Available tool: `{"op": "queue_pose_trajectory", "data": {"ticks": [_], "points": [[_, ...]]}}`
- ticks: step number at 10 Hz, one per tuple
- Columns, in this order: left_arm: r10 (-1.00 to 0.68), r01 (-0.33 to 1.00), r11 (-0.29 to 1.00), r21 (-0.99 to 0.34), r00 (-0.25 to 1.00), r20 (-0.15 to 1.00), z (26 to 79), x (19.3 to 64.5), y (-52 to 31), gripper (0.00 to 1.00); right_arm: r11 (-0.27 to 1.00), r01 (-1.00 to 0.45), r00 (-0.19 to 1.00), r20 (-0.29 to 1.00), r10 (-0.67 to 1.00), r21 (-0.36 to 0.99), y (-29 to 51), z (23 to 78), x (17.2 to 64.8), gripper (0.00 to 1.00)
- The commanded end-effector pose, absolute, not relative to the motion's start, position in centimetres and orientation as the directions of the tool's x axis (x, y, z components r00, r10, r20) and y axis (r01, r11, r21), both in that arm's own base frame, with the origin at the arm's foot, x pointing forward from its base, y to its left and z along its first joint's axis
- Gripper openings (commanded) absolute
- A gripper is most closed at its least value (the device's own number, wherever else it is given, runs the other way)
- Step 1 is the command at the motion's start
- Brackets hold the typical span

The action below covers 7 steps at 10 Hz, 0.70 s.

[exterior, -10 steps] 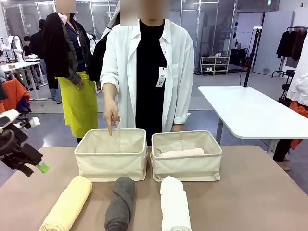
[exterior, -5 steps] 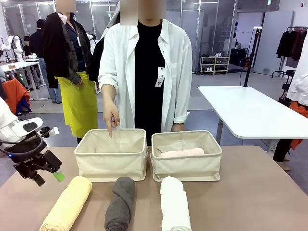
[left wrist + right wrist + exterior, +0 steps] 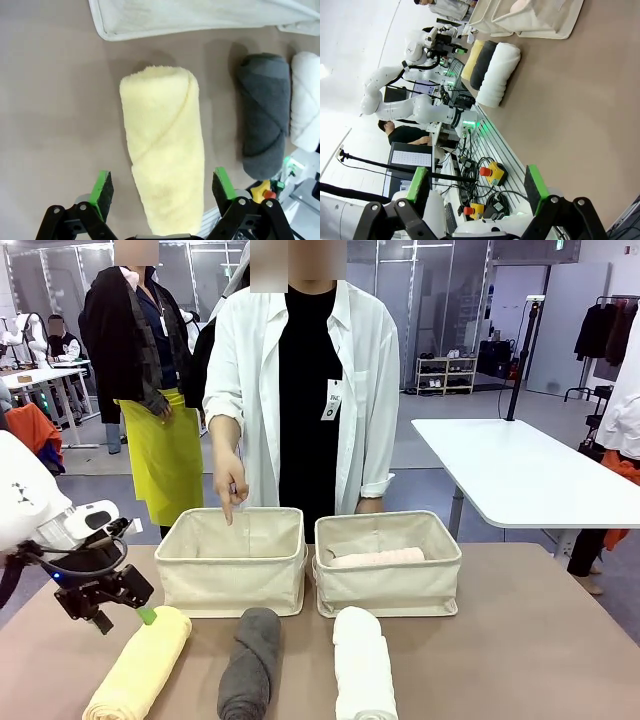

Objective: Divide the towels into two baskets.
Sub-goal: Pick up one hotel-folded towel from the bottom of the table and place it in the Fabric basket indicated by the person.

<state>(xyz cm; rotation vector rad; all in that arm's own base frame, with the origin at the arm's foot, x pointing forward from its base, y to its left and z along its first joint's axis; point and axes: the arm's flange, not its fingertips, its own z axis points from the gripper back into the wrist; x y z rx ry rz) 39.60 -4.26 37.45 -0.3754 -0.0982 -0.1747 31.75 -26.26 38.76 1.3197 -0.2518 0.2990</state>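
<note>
Towels: one down, three to go by my count. The pink towel (image 3: 377, 558) lies in the right basket (image 3: 390, 592) at 1 o'clock, the person's hand (image 3: 232, 490) points into the left basket (image 3: 230, 580) at 11, and the yellow towel (image 3: 140, 665), grey towel (image 3: 250, 660) and white towel (image 3: 362, 665) lie in a row at 7, 6 and 5 on the bench (image 3: 540, 640). My left hand (image 3: 163, 186) hangs over the yellow roll, fingers apart either side of it, and my right hand (image 3: 477, 185) is spread too, gripping nothing. The bench is plain matte brown, in a bright open lab with a white table (image 3: 520, 475) at 2 o'clock.
</note>
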Motion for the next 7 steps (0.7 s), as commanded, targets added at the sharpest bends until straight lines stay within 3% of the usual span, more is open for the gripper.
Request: {"op": "queue_pose_trajectory", "data": {"ticks": [1,7], "points": [[-0.101,0.152,0.932,-0.329,0.981,0.165,32.7,32.4,-5.3,1.0,0.227,-0.369,0.93,0.36,0.08,0.901,-26.2,38.8,31.3,0.96],[-0.164,0.172,0.935,-0.309,0.985,0.053,29.3,29.7,-6.2,1.0,0.227,-0.369,0.93,0.36,0.08,0.901,-26.2,38.8,31.3,0.96]]}}
